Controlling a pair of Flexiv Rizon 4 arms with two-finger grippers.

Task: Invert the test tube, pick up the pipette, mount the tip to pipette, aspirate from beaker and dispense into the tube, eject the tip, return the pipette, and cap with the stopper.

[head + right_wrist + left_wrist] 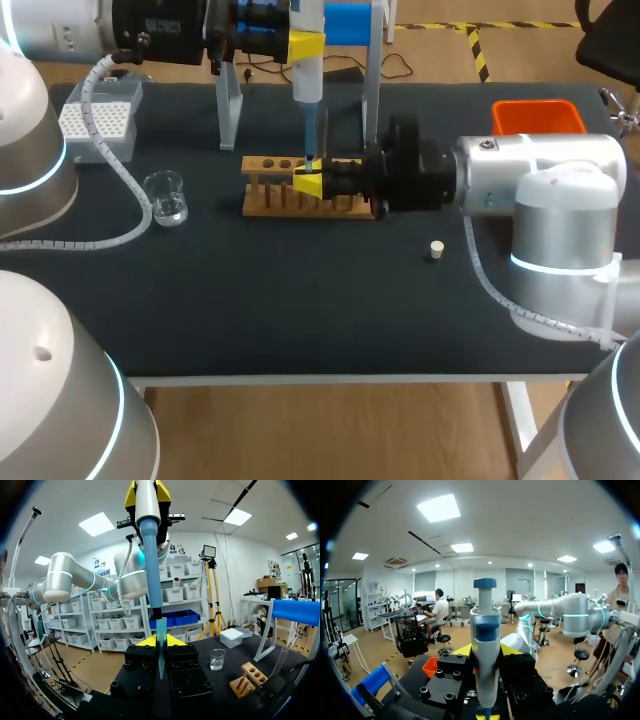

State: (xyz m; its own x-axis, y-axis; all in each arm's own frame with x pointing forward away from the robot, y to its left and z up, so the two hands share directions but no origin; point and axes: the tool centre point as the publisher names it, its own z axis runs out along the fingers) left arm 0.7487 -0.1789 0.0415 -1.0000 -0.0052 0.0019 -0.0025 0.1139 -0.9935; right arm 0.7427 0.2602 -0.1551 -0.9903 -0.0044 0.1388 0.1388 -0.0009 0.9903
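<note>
Dark table [300, 320], from above: the pipette [307, 80] is held upright, clamped by the left hand [306, 45]. Left wrist: the same grip is shown. Right wrist: its tip [161, 652] is pointed straight down at the right hand [160, 641] (whose grip cannot be told).

Wooden rack [270, 203], glass beaker [165, 197], matt table [300, 300].

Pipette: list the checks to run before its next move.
1. Pipette gripped by left claw: ok.
2. Tip mounted on pipette: ok.
3. Tip pointing down at right claw, by the rack: ok.
4. Test tube held in right claw: cannot tell.
5. Liquid in tip: cannot tell.
6. Stopper free on table, apart from both claws: ok.
</note>
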